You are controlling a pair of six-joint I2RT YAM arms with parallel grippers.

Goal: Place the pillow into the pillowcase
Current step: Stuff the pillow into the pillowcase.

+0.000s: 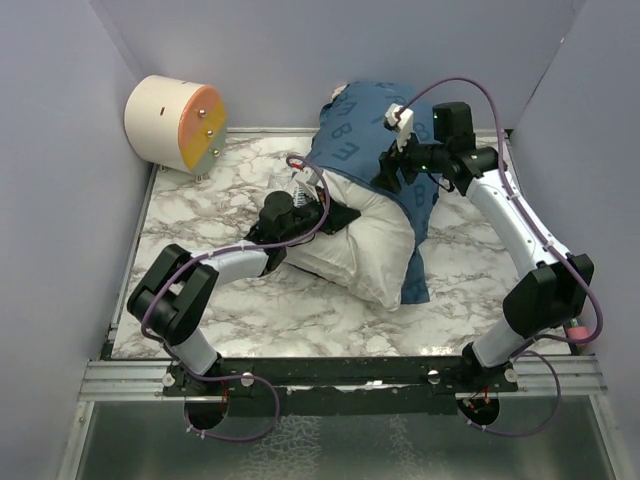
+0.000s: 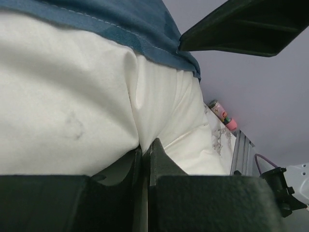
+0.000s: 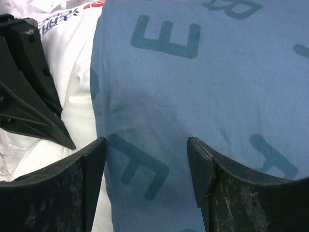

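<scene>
The white pillow (image 1: pixel 362 243) lies mid-table, its far part inside the blue lettered pillowcase (image 1: pixel 372 112), its near end bare. My left gripper (image 1: pixel 335 213) is shut on a fold of the pillow's white fabric (image 2: pixel 145 96) at its left side, just below the pillowcase hem (image 2: pixel 145 46). My right gripper (image 1: pixel 395 170) is open and hovers right over the pillowcase top (image 3: pixel 193 87), near the hem; nothing is between its fingers (image 3: pixel 200 166). The pillow's printed label (image 3: pixel 63 17) shows beside the case's edge.
A cream cylinder with an orange face (image 1: pixel 175 122) stands at the back left corner. Purple walls close in the marble table (image 1: pixel 200 220) on three sides. A pink-capped item (image 2: pixel 222 113) lies near the table's metal rail (image 2: pixel 241 150).
</scene>
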